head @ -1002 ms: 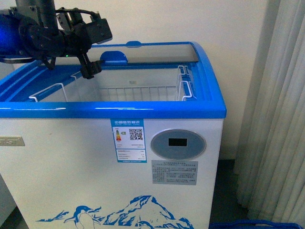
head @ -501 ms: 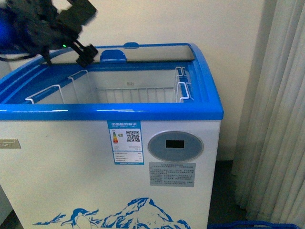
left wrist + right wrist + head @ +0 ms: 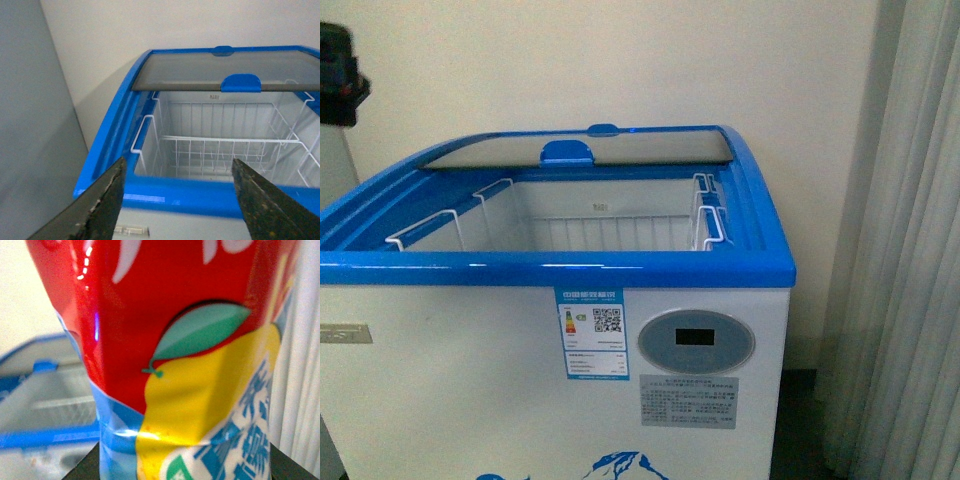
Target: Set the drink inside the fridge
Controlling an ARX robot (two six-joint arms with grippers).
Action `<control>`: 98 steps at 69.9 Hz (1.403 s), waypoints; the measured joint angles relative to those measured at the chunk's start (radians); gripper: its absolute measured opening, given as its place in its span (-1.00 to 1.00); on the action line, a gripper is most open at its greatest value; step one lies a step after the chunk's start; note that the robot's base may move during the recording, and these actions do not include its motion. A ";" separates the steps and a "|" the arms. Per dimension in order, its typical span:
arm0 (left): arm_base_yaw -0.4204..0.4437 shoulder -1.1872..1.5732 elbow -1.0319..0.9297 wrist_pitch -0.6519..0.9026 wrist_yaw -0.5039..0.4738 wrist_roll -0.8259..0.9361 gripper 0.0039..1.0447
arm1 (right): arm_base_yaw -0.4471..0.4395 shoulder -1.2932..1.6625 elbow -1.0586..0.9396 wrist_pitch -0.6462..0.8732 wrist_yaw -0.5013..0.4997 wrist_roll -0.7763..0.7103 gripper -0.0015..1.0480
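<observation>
Fridge [image 3: 560,268] is standing open: glass lid [image 3: 620,148] is sitting pushed to the far side, leaving the near part of the cavity exposed. White wire basket [image 3: 225,150] is showing inside, with nothing visible in it.

Left gripper [image 3: 178,161] is hovering on the near side of the rim, jaws spread wide and holding nothing.

Drink [image 3: 190,365] is filling the right wrist view at close range, label creased. Right gripper [image 3: 187,467] is showing only as dark edges either side of the bottle, so the jaws are judged to be pinching it. The fridge is appearing blurred behind, so the drink is apart from the opening, not yet in.

Step in hand, by my reading: carrying the drink across. The next move is calling for the right arm to be clearing the blue rim, lowering into the basket, then releasing.
</observation>
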 joint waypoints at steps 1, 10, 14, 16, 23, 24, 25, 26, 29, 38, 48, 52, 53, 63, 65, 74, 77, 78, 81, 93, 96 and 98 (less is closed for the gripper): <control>0.001 -0.012 -0.016 0.004 -0.001 -0.001 0.00 | -0.013 0.015 0.024 -0.050 -0.049 -0.023 -0.23; 0.003 -0.080 -0.147 0.028 -0.004 -0.019 -0.38 | -0.048 0.173 0.198 -0.414 -0.274 -0.213 -0.23; 0.003 -0.100 -0.201 0.033 -0.004 -0.024 -0.58 | -0.018 0.268 0.227 -0.402 -0.333 -0.365 -0.23; 0.003 -0.109 -0.215 0.034 -0.003 -0.024 -0.65 | -0.008 0.305 0.242 -0.379 -0.343 -0.417 -0.23; 0.002 -0.164 -0.264 0.042 -0.003 -0.026 -0.95 | 0.042 0.491 0.367 -0.287 -0.314 -0.656 -0.23; 0.003 -0.170 -0.268 0.042 -0.003 -0.031 -0.97 | 0.049 0.514 0.385 -0.278 -0.305 -0.682 -0.23; 0.003 -0.176 -0.274 0.042 -0.004 -0.032 -0.96 | 0.055 0.537 0.404 -0.270 -0.296 -0.709 -0.23; 0.002 -0.182 -0.278 0.042 -0.004 -0.029 -0.95 | 0.063 0.561 0.423 -0.264 -0.285 -0.722 -0.23; 0.002 -0.204 -0.298 0.042 -0.004 -0.030 -0.96 | 0.096 0.665 0.504 -0.248 -0.250 -0.837 -0.23; 0.002 -0.264 -0.352 0.037 -0.003 -0.031 -0.96 | 0.208 0.972 0.764 -0.290 -0.173 -1.136 -0.23; 0.002 -0.335 -0.396 0.011 -0.004 -0.031 -0.96 | 0.319 1.292 1.097 -0.422 -0.087 -1.403 -0.23; 0.003 -0.363 -0.412 -0.003 -0.004 -0.031 -0.96 | 0.354 1.417 1.250 -0.461 -0.054 -1.435 -0.23; 0.003 -0.369 -0.414 -0.006 -0.004 -0.031 -0.96 | 0.360 1.446 1.287 -0.472 -0.047 -1.436 -0.23; 0.002 -0.435 -0.443 -0.044 -0.003 -0.031 -0.96 | 0.403 1.677 1.599 -0.591 -0.006 -1.452 -0.23; 0.002 -0.451 -0.450 -0.055 -0.004 -0.031 -0.96 | 0.410 1.707 1.632 -0.608 -0.004 -1.453 -0.23; 0.003 -0.512 -0.470 -0.095 -0.003 -0.031 -0.96 | 0.434 1.825 1.767 -0.667 0.028 -1.478 -0.23; 0.002 -0.534 -0.477 -0.110 -0.003 -0.031 -0.96 | 0.440 1.856 1.808 -0.669 0.040 -1.479 -0.23; 0.002 -0.539 -0.478 -0.114 -0.003 -0.031 -0.96 | 0.440 1.856 1.808 -0.669 0.040 -1.479 -0.23; 0.002 -0.560 -0.483 -0.129 -0.004 -0.031 -0.96 | 0.444 1.883 1.850 -0.664 0.051 -1.478 -0.23; 0.002 -0.613 -0.523 -0.135 -0.005 -0.031 -0.96 | 0.462 1.980 1.992 -0.618 0.061 -1.464 -0.23; 0.003 -0.635 -0.523 -0.154 -0.003 -0.031 -0.96 | 0.470 2.007 2.017 -0.607 0.060 -1.455 -0.23; 0.002 -0.647 -0.523 -0.165 -0.004 -0.031 -0.96 | 0.472 2.016 2.025 -0.603 0.060 -1.452 -0.23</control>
